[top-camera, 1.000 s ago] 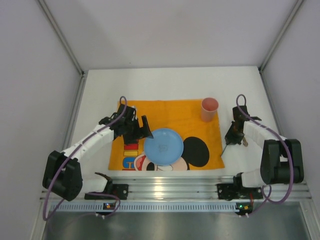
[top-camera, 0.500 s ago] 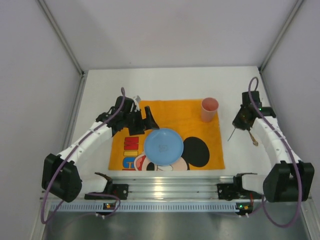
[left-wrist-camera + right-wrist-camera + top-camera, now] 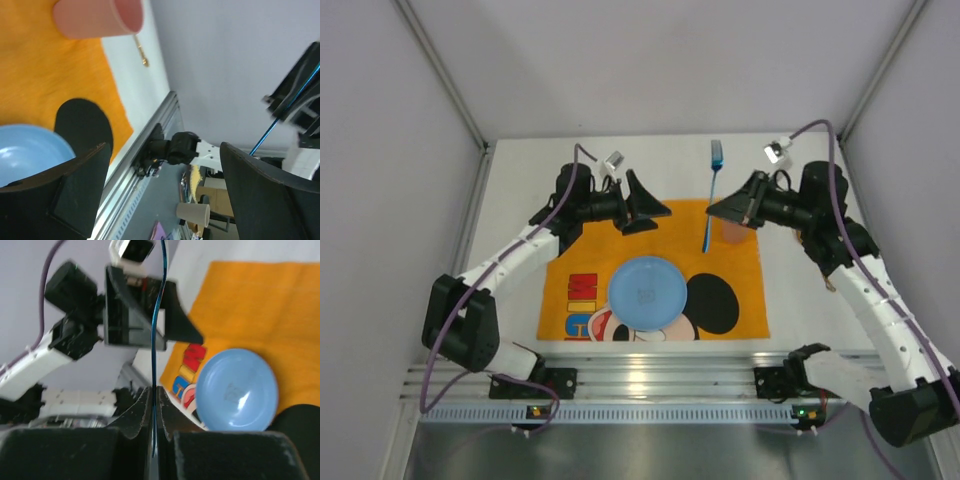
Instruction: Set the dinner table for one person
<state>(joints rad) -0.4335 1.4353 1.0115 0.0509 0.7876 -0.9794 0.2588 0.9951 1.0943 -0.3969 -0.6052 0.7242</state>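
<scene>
The white dinner table (image 3: pixel 520 200) carries an orange cartoon-mouse cloth (image 3: pixel 665 235) with a blue plate (image 3: pixel 647 292) on its near middle. My right gripper (image 3: pixel 720 211) is raised over the cloth's far right and shut on a thin blue utensil (image 3: pixel 711 195), which hangs upright; the right wrist view shows it pinched between the fingers (image 3: pixel 155 390). A pink cup (image 3: pixel 737 233) is partly hidden behind that gripper. My left gripper (image 3: pixel 658 218) is raised over the cloth's far left, open and empty, its jaws wide apart (image 3: pixel 165 150).
A gold utensil (image 3: pixel 141 50) lies on the white table just right of the cup (image 3: pixel 95 17). The plate (image 3: pixel 235 390) shows below the right gripper. Grey walls enclose three sides; an aluminium rail (image 3: pixel 660 375) runs along the near edge.
Both arms rose and swung toward the far middle. My right gripper lifted the blue utensil from the table's right side to above the cloth. My left gripper left the plate's edge.
</scene>
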